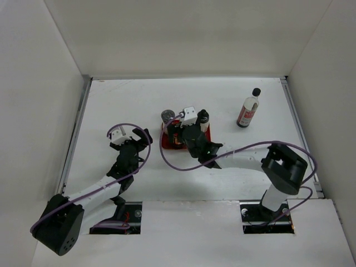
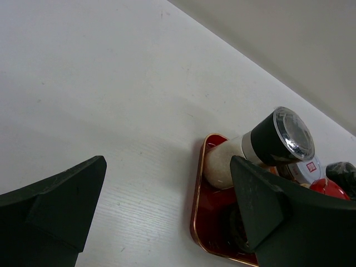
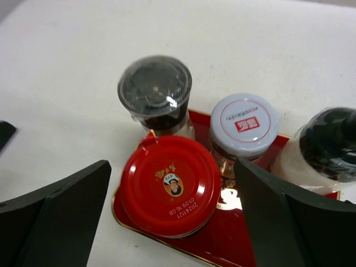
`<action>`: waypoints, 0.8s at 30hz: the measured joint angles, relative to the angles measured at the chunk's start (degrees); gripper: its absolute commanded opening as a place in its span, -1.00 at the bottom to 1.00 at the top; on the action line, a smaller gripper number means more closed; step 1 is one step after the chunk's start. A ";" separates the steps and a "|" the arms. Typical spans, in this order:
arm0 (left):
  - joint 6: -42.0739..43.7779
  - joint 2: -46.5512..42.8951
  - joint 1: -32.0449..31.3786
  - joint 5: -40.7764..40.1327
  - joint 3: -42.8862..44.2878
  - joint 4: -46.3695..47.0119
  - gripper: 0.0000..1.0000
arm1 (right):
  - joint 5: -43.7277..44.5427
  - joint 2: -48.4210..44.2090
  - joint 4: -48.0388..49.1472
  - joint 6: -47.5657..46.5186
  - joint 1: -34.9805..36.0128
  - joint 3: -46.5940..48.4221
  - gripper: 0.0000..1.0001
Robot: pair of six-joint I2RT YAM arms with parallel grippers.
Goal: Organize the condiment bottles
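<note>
Top external view: four of the five condiment bottles point(image 1: 203, 118) crowd the red tray point(image 1: 207, 133) directly under the right pincer point(image 1: 181, 132). The tall clear bottle point(image 1: 248, 109) stands alone on the tabletop point(image 1: 111, 100), well off to that pincer's right and a little beyond it. The left pincer point(image 1: 132, 139) hangs to the left of the tray, spread and empty.

Left wrist view: nothing lies between the wide-set jaws. The grey-lidded shaker point(image 2: 281, 139) shows ahead and to the pincer's right, at the tray's near corner.

Right wrist view: the jaws stand spread on either side of the red-capped jar point(image 3: 169, 186), clear of its cap and gripping nothing. Beyond it sit the grey-lidded shaker and the white-lidded shaker point(image 3: 243, 122). The white black-capped bottle point(image 3: 322, 150) is just past the right-hand jaw.

By this showing the job looks mostly done, with only the tall clear bottle left to join the others on the tray.
</note>
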 measured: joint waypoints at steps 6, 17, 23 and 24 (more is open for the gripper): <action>-0.02 -0.09 0.00 0.15 0.00 0.02 0.92 | -0.09 -16.52 -0.76 -0.07 -0.90 -3.67 0.22; -0.09 -0.15 -0.35 0.57 0.00 0.00 0.92 | 5.66 -28.85 -16.79 -1.66 -29.59 5.44 0.90; -0.22 0.33 -0.42 0.63 0.00 0.04 0.92 | 3.96 -24.50 -25.62 -2.60 -39.08 10.40 1.00; -0.24 0.63 -0.42 0.66 0.00 0.02 0.92 | 3.37 -23.47 -26.62 -2.62 -39.87 10.91 1.00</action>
